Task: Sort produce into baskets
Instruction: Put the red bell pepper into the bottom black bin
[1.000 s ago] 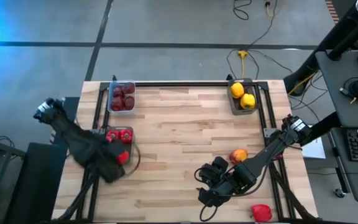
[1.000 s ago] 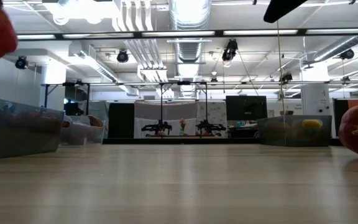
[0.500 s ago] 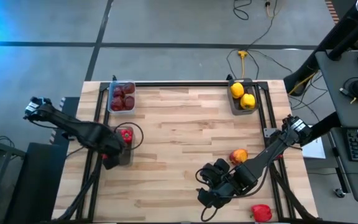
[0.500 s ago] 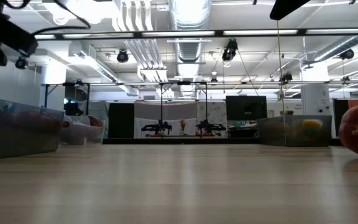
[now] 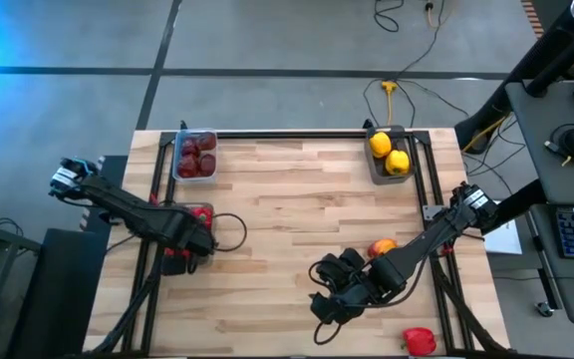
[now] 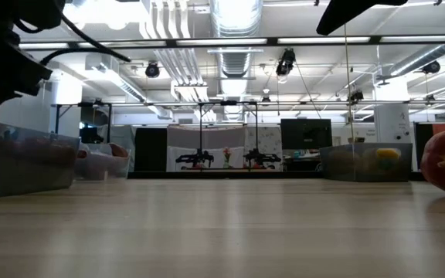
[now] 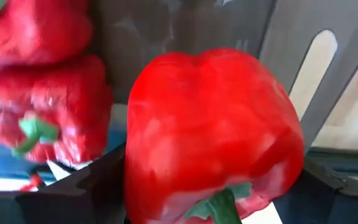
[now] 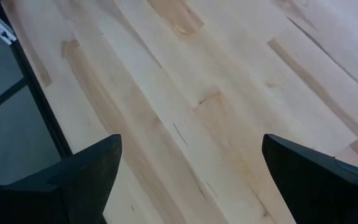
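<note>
Left gripper (image 5: 199, 242) has swung inward over the basket (image 5: 173, 261) — red pepper (image 7: 213, 134) still clamped.

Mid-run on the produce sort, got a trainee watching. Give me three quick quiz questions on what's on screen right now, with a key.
1. True or false: the left gripper is closed on a red pepper.
2. Which basket does that pepper hang over? A) the basket of dark maroon pieces B) the basket of yellow pieces C) the basket of red peppers
3. Fill in: the right gripper hangs open and empty over the bare ____.

Key
1. True: the wrist view shows the pepper between its fingers.
2. C: two more red peppers lie below it.
3. Table: only wood shows between its fingers; an orange-red piece and a loose red pepper lie unsorted nearby.
</note>
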